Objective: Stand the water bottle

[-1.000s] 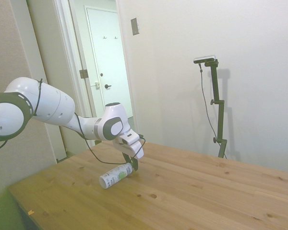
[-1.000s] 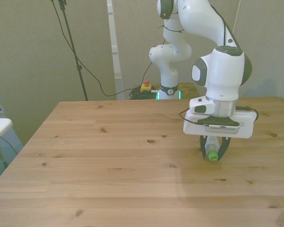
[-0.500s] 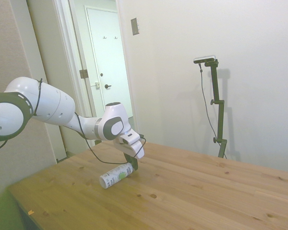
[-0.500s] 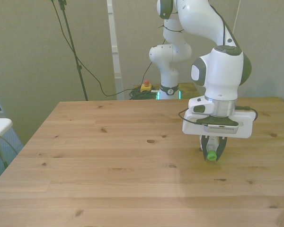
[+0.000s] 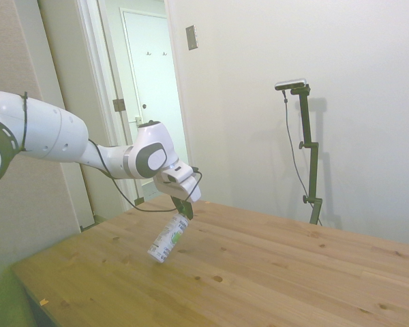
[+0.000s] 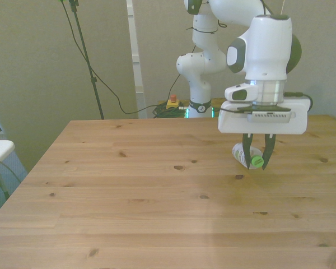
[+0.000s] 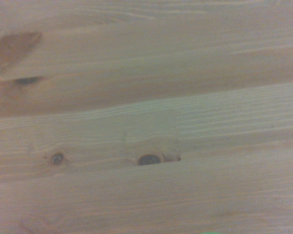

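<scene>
gripper [image 6: 257,161]: fingers pinched on the cap end of the water bottle, pointing down; sits right of centre in the front view, left of centre in the side view [image 5: 185,212]
water bottle [image 5: 168,239]: held off the table, tilted, cap end up in the fingers, base hanging down toward the lower left of the side view; cannot tell if the base touches the wood
bottle, front view [image 6: 247,156]: green cap faces the camera between the finger tips, body runs back behind the fingers
label: white with green markings, visible in the side view
arm [image 5: 88,151]: white, enters from the side view's left edge, cable looped along it
table [image 6: 129,196]: wooden planks with dark knots, fills the lower half of both wide views
wrist view: blurred wood grain and knots [image 7: 149,159], a sliver of the bottle's green cap at the bottom edge
door [image 5: 153,102]: pale, shut, upper left of the side view
</scene>
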You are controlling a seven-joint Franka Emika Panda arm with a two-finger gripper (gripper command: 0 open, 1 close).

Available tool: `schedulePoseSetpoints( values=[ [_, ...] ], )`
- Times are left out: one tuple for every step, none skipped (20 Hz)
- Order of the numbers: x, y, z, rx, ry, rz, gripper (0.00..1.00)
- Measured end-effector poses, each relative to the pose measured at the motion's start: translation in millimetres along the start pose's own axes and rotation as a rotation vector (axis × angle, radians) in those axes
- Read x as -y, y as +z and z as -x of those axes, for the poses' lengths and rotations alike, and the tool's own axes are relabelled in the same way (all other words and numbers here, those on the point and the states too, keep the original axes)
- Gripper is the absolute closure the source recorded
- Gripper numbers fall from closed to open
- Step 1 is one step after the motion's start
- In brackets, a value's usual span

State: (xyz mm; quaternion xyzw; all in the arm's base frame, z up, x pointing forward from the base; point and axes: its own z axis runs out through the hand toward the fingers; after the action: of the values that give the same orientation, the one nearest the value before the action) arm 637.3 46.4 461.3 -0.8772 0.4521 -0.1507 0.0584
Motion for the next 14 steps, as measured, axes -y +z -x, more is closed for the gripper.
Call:
schedulePoseSetpoints(
  values=[
    [1.2, -8.8, 0.3, -0.013, -0.009, -0.008, 1.0],
    [2.4, -17.1, 0.7, -0.027, -0.02, -0.015, 1.0],
    [3.6, -25.7, 1.3, -0.04, -0.029, -0.023, 1.0],
    [4.8, -35.6, 2.1, -0.059, -0.041, -0.031, 1.0],
    [5.2, -44.6, 3.4, -0.081, -0.052, -0.037, 1.0],
    [5.2, -53.7, 6.0, -0.105, -0.063, -0.046, 1.0],
    [4.9, -62.2, 10.0, -0.13, -0.073, -0.056, 1.0],
    [4.3, -71.1, 15.5, -0.158, -0.082, -0.063, 1.0],
    [2.9, -78.1, 21.8, -0.191, -0.092, -0.068, 1.0],
    [0.7, -83.4, 29.2, -0.225, -0.099, -0.073, 1.0],
    [-2.3, -86.2, 36.1, -0.254, -0.104, -0.078, 1.0],
    [-6.3, -86.9, 42.3, -0.281, -0.108, -0.083, 1.0],
    [-11.2, -85.4, 47.2, -0.312, -0.114, -0.089, 1.0],
    [-16.9, -82.3, 51.2, -0.342, -0.115, -0.097, 1.0]
  ],
)
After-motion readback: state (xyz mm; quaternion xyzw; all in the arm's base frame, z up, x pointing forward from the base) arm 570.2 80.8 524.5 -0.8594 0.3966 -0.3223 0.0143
